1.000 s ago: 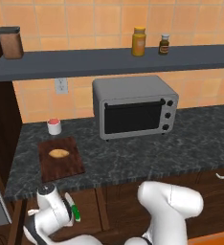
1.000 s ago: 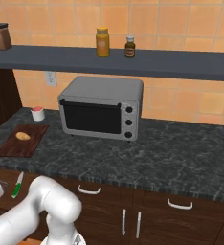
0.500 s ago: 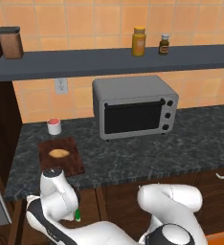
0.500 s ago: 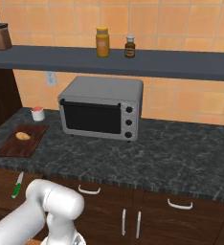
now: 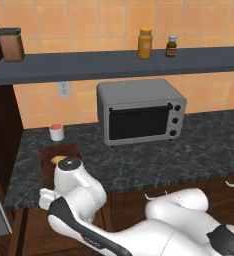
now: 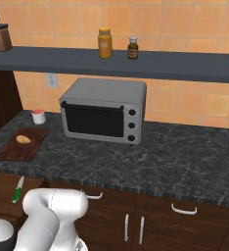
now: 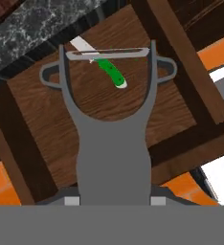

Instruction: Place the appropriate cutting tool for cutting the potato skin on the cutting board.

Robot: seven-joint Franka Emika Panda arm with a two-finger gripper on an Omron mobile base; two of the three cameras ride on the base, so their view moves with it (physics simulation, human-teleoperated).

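Note:
In the hand view, my gripper (image 7: 113, 201) is shut on the slim handle of the grey metal peeler (image 7: 111, 129), whose looped head points away from the camera. Beneath it, the green-handled knife (image 7: 109, 72) lies on the brown wood of an open drawer (image 7: 47, 124). That knife (image 6: 17, 188) also lies in the drawer below the counter's front edge. The dark reddish-brown cutting board (image 6: 13, 151) lies at the counter's left end with the yellow potato (image 6: 23, 139) on it. My arm's wrist (image 5: 69, 167) stands just in front of the board (image 5: 74, 148) and partly covers the potato (image 5: 58, 160).
A grey toaster oven (image 5: 141, 111) stands mid-counter, right of the board. A small red-and-white cup (image 5: 56, 132) sits behind the board by the wall. A shelf (image 5: 114, 64) with jars runs overhead. Dark cabinets close off the far left.
My arm has risen from beside the drawer, and its wrist now stands in front of the potato in the left base view. The hand has slid out past the left edge of the right base view.

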